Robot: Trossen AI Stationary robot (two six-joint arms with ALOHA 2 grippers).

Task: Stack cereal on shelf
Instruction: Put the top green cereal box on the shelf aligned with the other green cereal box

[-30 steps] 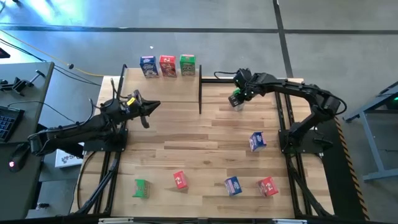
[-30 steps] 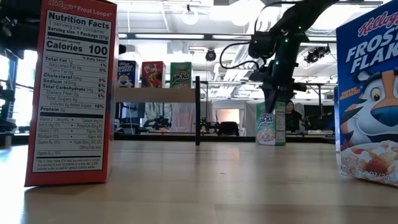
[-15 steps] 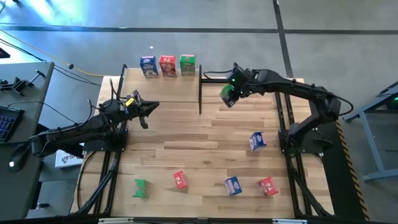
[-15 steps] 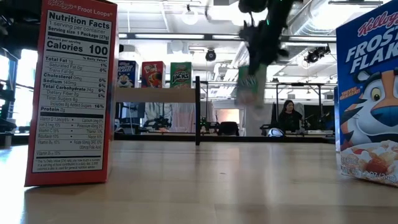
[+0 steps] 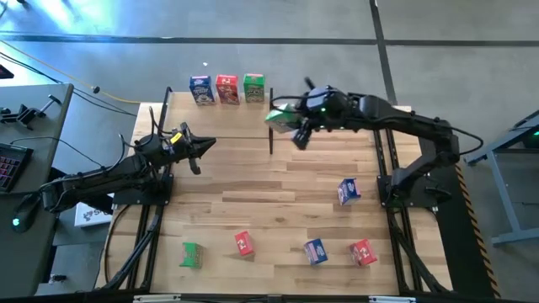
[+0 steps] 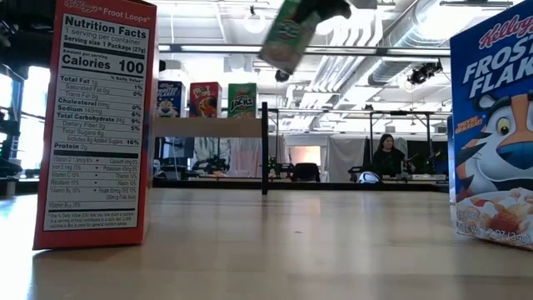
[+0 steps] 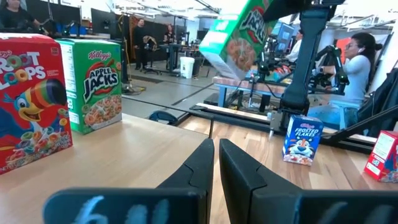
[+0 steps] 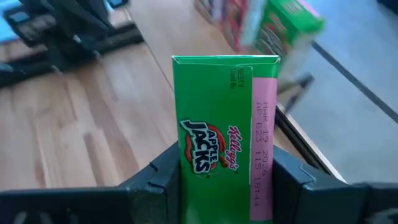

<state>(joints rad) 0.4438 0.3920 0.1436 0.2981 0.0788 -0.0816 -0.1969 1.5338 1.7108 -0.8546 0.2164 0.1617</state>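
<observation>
Green cereal box (image 5: 281,117) tilted midair by the shelf (image 5: 221,119); 3 boxes (image 5: 226,88) upright there.

Premises: a robotics lab or open-plan workshop. Evidence: exposed ceiling ducts (image 6: 416,33) and strip lighting, bare concrete floor (image 5: 278,34), and further black-framed workstations (image 6: 391,142) behind the wooden tabletop (image 5: 278,185). A seated person (image 6: 387,157) works at one. A keyboard (image 5: 8,164) and cabling sit on an adjoining desk.
</observation>
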